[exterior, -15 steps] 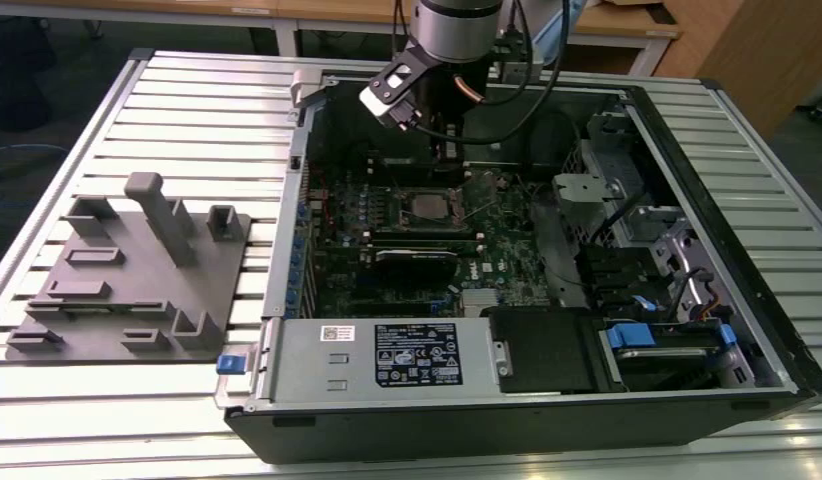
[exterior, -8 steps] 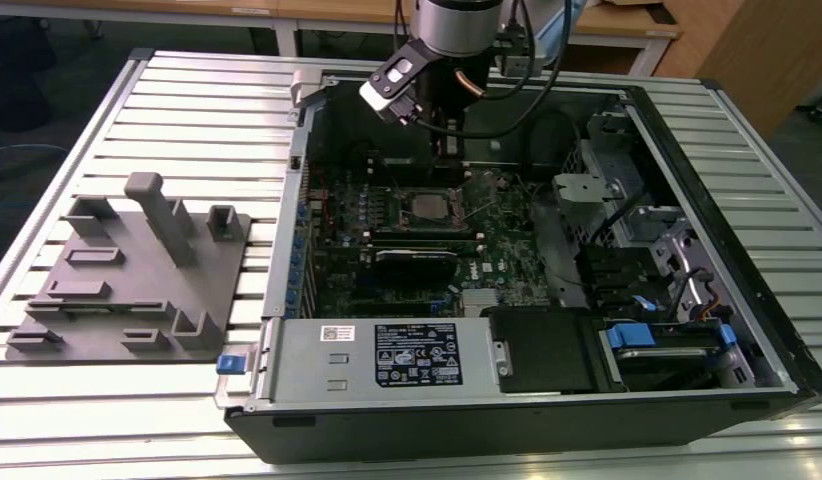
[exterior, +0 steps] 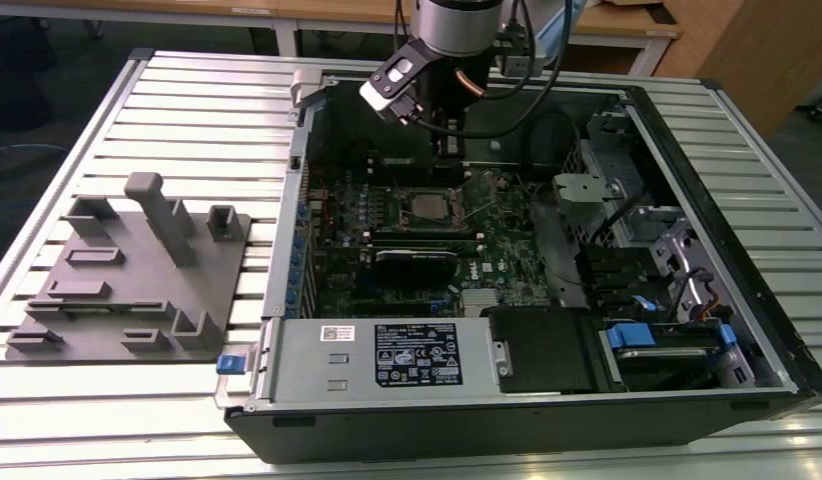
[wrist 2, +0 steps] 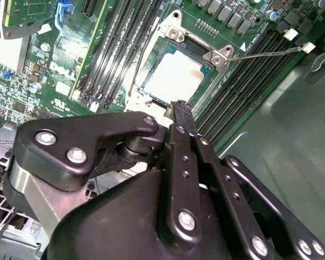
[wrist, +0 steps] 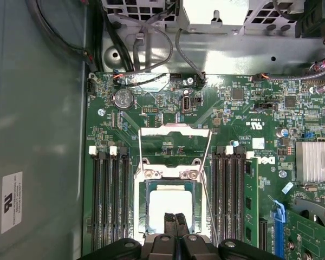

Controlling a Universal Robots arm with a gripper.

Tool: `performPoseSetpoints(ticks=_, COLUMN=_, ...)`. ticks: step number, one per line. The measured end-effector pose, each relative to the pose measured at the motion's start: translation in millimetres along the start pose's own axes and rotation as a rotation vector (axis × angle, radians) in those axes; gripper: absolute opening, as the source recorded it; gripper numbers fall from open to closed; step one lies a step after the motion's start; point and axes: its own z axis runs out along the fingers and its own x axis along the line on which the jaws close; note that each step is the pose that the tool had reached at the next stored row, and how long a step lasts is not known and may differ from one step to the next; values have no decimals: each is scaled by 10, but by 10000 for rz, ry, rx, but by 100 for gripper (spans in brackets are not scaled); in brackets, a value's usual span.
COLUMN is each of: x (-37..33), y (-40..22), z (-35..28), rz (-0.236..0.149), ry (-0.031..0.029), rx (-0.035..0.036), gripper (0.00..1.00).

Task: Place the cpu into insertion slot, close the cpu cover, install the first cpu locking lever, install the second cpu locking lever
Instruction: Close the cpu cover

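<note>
The cpu (wrist: 170,208) lies flat in the insertion slot (wrist: 146,216) on the green board, its pale metal top showing in both wrist views (wrist 2: 173,78). The cpu cover (wrist: 175,131) looks swung back off the socket, past its hinge screws. Thin wire levers run along both sides of the socket (wrist: 138,157), and one sticks out sideways (wrist 2: 271,51). My gripper (wrist: 176,221) hovers just over the socket's edge, its two fingers pressed together with nothing between them (wrist 2: 181,108). In the exterior view the gripper (exterior: 449,140) hangs inside the open case behind the socket (exterior: 422,207).
Black memory slots (wrist: 111,206) flank the socket on both sides. A heat sink (wrist: 316,161), a coin battery (wrist: 123,98) and cables (wrist: 151,38) sit on and around the board. A grey fixture block (exterior: 131,280) lies at the exterior view's left, and the power supply (exterior: 384,355) fills the case front.
</note>
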Motion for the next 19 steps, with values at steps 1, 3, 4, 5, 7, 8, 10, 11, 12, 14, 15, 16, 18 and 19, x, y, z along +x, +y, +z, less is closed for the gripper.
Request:
performPoseSetpoints(ticks=1, x=0, y=3, z=0, rz=1, ry=0, rx=0, gripper=11)
performPoseSetpoints(ticks=3, x=0, y=14, z=1, rz=1, ry=0, rx=0, gripper=11)
performPoseSetpoints(ticks=4, x=0, y=20, z=1, rz=2, ry=1, rx=0, gripper=11)
performPoseSetpoints(ticks=5, x=0, y=25, z=1, rz=2, ry=0, rx=0, gripper=11)
performPoseSetpoints(ticks=7, x=1, y=38, z=2, rz=3, ry=1, rx=0, gripper=11)
performPoseSetpoints(ticks=8, x=1, y=44, z=2, rz=2, ry=1, rx=0, gripper=11)
performPoseSetpoints(ticks=10, x=1, y=49, z=2, rz=3, ry=1, rx=0, gripper=11)
performPoseSetpoints(ticks=11, x=1, y=49, z=2, rz=3, ry=1, rx=0, gripper=11)
performPoseSetpoints(ticks=12, x=1, y=49, z=2, rz=4, ry=1, rx=0, gripper=11)
performPoseSetpoints(ticks=14, x=1, y=50, z=2, rz=3, ry=1, rx=0, gripper=11)
performPoseSetpoints(ticks=15, x=1, y=51, z=3, rz=3, ry=1, rx=0, gripper=11)
performPoseSetpoints(ticks=16, x=1, y=53, z=3, rz=2, ry=1, rx=0, gripper=11)
performPoseSetpoints(ticks=18, x=1, y=64, z=3, rz=2, ry=1, rx=0, gripper=11)
performPoseSetpoints(ticks=19, x=1, y=72, z=3, rz=2, ry=1, rx=0, gripper=11)
